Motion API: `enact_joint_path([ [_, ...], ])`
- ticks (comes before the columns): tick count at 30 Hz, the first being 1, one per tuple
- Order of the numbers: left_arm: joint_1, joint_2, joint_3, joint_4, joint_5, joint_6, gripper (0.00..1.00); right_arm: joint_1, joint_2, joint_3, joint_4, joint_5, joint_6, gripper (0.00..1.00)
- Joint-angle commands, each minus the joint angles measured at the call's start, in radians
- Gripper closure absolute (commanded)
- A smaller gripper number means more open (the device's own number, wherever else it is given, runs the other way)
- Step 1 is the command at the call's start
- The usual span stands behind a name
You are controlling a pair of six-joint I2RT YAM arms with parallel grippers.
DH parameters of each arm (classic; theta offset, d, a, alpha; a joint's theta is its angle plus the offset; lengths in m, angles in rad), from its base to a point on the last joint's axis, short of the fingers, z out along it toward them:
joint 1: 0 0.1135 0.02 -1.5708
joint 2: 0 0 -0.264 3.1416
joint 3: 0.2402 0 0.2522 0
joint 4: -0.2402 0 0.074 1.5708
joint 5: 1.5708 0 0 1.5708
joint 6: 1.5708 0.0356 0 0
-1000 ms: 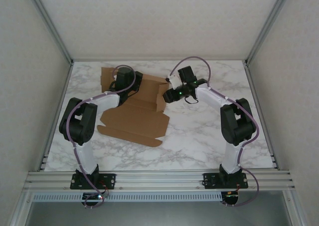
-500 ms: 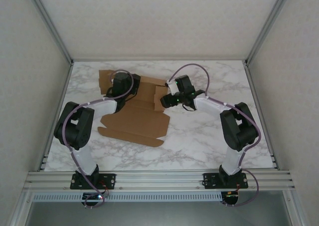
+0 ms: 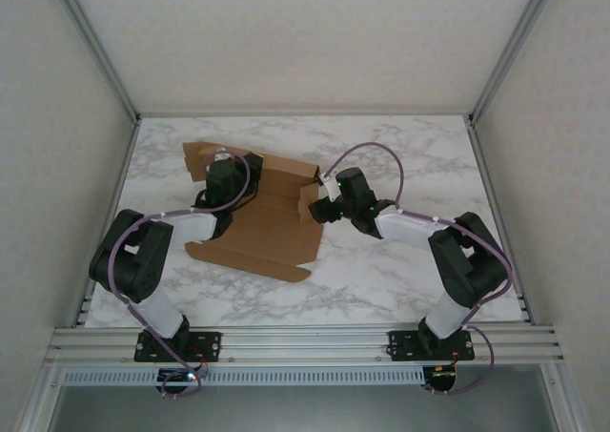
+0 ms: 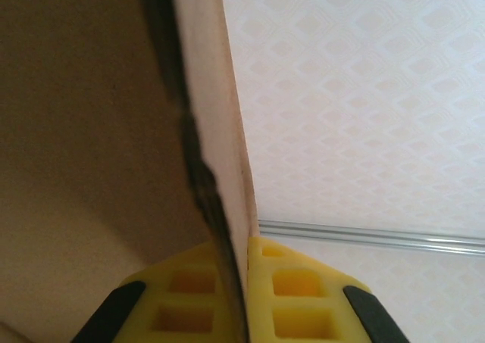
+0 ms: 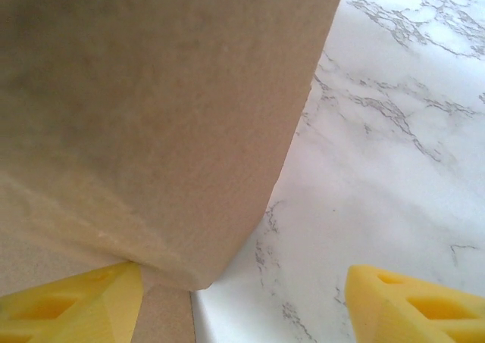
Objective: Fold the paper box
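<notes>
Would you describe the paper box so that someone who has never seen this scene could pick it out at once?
Look at the white marbled table inside the pale-walled enclosure; left of its middle lies the paper box. It is a wide cardboard blank with creases, some flaps standing up, one pinched by the left gripper. It is the only brown thing there.

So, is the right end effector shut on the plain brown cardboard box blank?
No, the right end effector is open, its yellow fingers wide apart near the plain brown cardboard box blank.
</notes>
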Motion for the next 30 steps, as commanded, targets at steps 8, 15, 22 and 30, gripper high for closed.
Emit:
enact_joint_path([
  [8,-0.017,-0.027,-0.058,-0.028,-0.008,0.010,1.00,0.043,0.026,0.040,0.109,0.191,-0.017,0.29],
  [15,-0.023,-0.031,-0.063,-0.040,-0.014,0.010,1.00,0.071,0.076,0.074,0.110,0.351,0.018,0.31],
  [22,-0.030,-0.024,-0.070,-0.039,-0.014,0.005,1.00,0.084,0.104,0.074,0.193,0.423,0.033,0.25],
  [30,-0.031,-0.011,-0.044,-0.085,-0.013,0.005,1.00,0.084,0.134,0.123,0.238,0.453,0.003,0.24],
])
